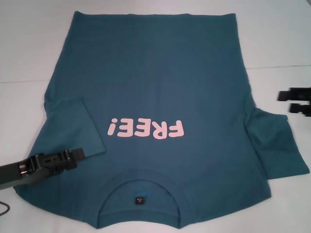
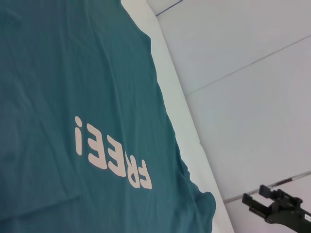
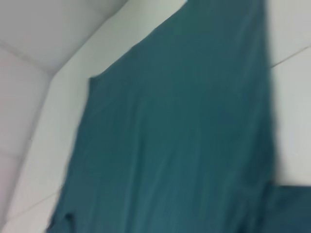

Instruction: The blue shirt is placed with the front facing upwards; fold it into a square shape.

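blue shirt: collar edge cropped, head view | right pincer: partly out of frame

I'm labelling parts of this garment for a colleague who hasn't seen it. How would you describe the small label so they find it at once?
Start from the blue shirt spread on the white table, collar nearest the robot. Below the pink FREE! print, inside the round collar, sits the small dark label, the only dark square patch on the fabric.

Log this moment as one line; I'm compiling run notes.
blue shirt: front up, left sleeve folded in | left gripper: over left sleeve | right gripper: off shirt
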Robot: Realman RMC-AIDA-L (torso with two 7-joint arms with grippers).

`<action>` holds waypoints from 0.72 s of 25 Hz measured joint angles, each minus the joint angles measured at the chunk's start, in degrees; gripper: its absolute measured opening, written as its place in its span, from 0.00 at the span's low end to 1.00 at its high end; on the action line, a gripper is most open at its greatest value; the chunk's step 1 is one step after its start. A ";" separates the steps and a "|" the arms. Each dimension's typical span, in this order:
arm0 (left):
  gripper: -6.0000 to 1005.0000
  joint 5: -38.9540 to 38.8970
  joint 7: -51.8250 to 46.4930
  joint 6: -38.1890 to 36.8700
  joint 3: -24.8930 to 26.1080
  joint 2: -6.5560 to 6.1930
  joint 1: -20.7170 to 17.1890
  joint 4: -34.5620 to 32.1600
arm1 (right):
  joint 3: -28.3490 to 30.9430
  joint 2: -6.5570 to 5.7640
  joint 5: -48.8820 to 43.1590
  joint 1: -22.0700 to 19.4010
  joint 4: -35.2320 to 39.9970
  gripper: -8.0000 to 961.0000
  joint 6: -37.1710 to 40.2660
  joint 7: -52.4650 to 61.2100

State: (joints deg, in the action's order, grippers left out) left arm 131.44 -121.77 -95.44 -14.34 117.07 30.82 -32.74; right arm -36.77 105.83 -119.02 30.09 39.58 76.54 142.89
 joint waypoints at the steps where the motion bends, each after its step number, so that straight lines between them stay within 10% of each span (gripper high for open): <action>1: 0.63 -0.01 -0.09 0.07 0.00 0.01 0.10 0.03 | 1.14 -0.18 -1.97 -0.03 0.31 0.71 -0.07 0.80; 18: 0.63 -0.04 -0.31 1.60 0.02 0.27 0.74 0.28 | 3.54 0.13 -13.81 2.93 -4.28 0.69 -9.08 2.71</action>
State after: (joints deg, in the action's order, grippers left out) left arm 131.39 -122.08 -93.85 -14.32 117.34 31.55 -32.45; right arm -33.22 105.96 -132.83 33.03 35.30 67.46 145.59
